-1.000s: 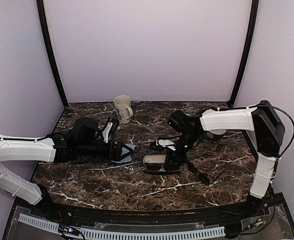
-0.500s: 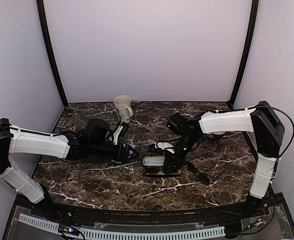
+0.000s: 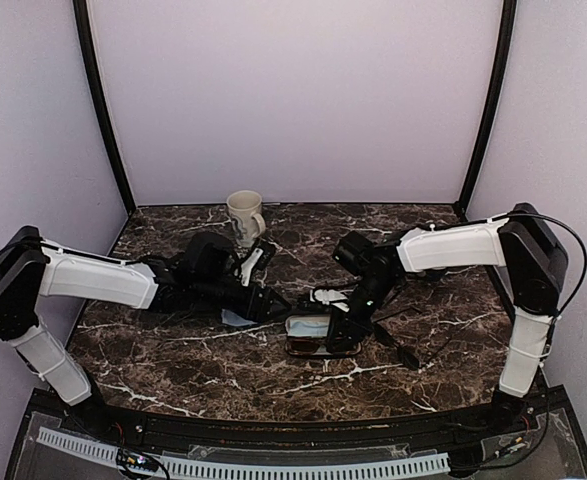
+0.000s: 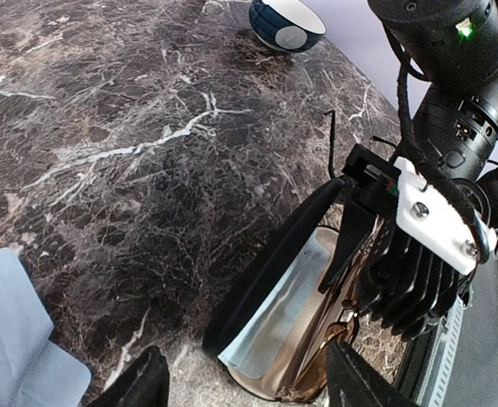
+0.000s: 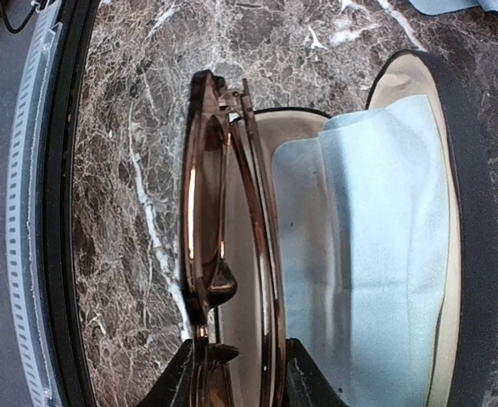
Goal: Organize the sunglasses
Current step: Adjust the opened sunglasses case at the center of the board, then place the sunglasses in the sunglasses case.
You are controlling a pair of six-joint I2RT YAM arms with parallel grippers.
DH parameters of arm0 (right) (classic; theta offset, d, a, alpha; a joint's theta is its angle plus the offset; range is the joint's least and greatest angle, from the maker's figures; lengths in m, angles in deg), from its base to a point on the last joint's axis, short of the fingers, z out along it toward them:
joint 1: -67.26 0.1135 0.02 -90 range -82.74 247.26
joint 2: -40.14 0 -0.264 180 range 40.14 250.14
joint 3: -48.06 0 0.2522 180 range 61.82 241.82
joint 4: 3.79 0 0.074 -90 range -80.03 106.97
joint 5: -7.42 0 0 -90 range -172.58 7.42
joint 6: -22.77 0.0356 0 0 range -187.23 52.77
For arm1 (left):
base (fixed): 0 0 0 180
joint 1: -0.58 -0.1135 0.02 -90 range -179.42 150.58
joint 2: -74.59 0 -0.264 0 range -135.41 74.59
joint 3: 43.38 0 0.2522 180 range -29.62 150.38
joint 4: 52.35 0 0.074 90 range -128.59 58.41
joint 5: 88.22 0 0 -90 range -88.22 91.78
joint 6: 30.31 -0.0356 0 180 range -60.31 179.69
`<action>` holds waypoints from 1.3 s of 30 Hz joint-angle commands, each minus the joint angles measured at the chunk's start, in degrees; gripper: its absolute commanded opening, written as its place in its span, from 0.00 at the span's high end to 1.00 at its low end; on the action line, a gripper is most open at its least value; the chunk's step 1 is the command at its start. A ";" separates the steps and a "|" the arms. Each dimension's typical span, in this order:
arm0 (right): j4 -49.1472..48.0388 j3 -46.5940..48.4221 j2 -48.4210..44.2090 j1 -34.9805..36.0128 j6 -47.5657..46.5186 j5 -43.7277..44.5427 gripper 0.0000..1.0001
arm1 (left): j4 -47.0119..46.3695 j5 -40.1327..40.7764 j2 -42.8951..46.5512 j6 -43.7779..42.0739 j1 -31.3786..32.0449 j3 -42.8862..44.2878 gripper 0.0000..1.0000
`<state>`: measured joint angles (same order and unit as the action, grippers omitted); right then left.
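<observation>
My right claw [image 5: 240, 371] is clamped on the thin brown-framed sunglasses [image 5: 223, 254], holding them edge-up along the near rim of the open black oblong case [image 5: 465, 254], which has a pale blue cloth inside. My left claw [image 4: 249, 386] has swung in across the dark marble counter [image 4: 104, 127], away from the grey-blue folded cloth [image 4: 11, 339]. It now hangs partly open and empty at the black case's end, ready, I judge, to steady it. The glasses' end at my fingers is cut off, and I cannot make out the second pair. Farthest back stands a cream ceramic mug [image 3: 244, 217].
</observation>
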<state>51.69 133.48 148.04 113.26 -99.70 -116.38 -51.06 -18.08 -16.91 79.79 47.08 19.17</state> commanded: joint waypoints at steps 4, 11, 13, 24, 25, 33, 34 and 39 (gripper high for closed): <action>-2.08 -1.37 -0.67 0.35 0.97 -0.44 0.69 | -3.53 -6.23 -5.09 -4.73 -0.18 2.93 0.35; -2.68 -2.21 -1.51 0.40 1.69 -0.01 0.69 | -6.79 -12.31 -10.09 -4.36 -0.16 5.01 0.41; -3.01 -2.31 -1.71 0.37 1.96 0.09 0.68 | -7.55 -13.48 -10.55 -4.36 -0.16 5.08 0.44; -3.51 -2.40 -2.32 0.38 3.06 0.56 0.68 | -8.91 -19.01 -13.29 -5.07 -0.11 5.68 0.60; -3.53 -2.40 -2.39 0.36 3.22 0.63 0.68 | -8.81 -19.38 -13.41 -5.40 -0.10 5.67 0.61; -3.34 -2.22 -2.69 0.39 5.03 1.37 0.67 | -8.27 -20.83 -13.05 -8.62 0.07 5.43 0.66; -3.33 -2.22 -2.64 0.36 5.19 1.39 0.67 | -8.33 -20.78 -13.00 -8.90 0.15 5.29 0.66; -3.42 -2.09 -2.45 0.43 6.39 1.68 0.64 | -8.27 -20.66 -13.00 -9.82 0.58 5.33 0.67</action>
<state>49.37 131.34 147.27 113.30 -94.96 -115.27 -58.64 -36.74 -30.40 72.03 46.97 23.61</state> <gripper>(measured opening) 0.350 0.334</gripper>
